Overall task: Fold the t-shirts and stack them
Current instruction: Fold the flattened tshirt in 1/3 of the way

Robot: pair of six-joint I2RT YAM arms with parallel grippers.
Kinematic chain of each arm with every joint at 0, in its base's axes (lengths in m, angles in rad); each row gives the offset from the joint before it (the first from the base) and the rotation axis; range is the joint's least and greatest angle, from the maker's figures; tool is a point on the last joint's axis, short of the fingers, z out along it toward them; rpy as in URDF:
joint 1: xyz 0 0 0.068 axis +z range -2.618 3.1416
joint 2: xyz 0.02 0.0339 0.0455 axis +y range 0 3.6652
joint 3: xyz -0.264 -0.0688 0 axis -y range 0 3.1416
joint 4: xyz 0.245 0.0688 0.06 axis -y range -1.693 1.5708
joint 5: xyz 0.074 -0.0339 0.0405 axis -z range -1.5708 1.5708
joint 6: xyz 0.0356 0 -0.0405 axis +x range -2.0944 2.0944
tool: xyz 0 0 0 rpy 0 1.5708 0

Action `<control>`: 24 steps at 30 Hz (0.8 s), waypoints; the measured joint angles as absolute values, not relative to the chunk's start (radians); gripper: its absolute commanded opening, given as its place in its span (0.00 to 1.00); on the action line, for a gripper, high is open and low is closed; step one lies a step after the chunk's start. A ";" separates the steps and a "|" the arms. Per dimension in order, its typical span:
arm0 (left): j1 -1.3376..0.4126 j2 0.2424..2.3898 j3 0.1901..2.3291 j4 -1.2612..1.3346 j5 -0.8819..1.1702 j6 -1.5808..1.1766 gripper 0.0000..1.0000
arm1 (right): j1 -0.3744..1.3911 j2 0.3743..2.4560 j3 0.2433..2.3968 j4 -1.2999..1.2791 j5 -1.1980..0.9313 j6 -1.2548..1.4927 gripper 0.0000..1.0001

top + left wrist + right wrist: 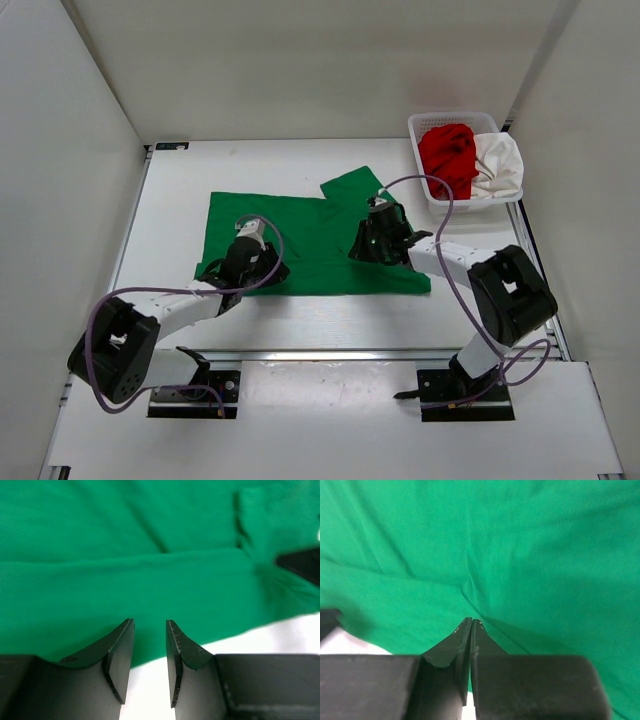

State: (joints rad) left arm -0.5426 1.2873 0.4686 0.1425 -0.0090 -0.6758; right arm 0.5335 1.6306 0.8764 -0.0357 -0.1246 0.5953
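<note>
We see the green t-shirt (300,240) spread flat mid-table (170,220), with the red t-shirt (447,152) and white t-shirt (500,165) bunched in the basket (452,120) at the far right. The left gripper (150,624) sits at the green shirt's near hem, its fingers a narrow gap apart, and the hem edge crosses that gap with nothing pinched. The right gripper (472,621) is on the shirt's right half with its fingers pressed together, and creases meet just beyond the tips, so we read it as not pinching the cloth.
</note>
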 measured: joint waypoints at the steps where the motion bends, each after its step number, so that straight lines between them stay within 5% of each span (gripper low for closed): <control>1: -0.532 1.286 0.472 0.121 -0.011 -0.663 0.42 | 0.544 1.629 0.869 -0.036 -0.120 0.586 0.01; 7: -0.421 1.293 0.450 0.060 -0.009 -0.628 0.41 | 0.597 1.629 0.816 -0.073 -0.110 0.548 0.00; 18: -0.466 1.129 0.300 0.043 -0.004 -0.639 0.42 | 0.652 1.528 0.680 -0.047 -0.121 0.547 0.00; 24: -0.421 1.026 0.289 -0.078 0.014 -0.642 0.43 | 0.650 1.496 0.678 -0.110 -0.163 0.548 0.18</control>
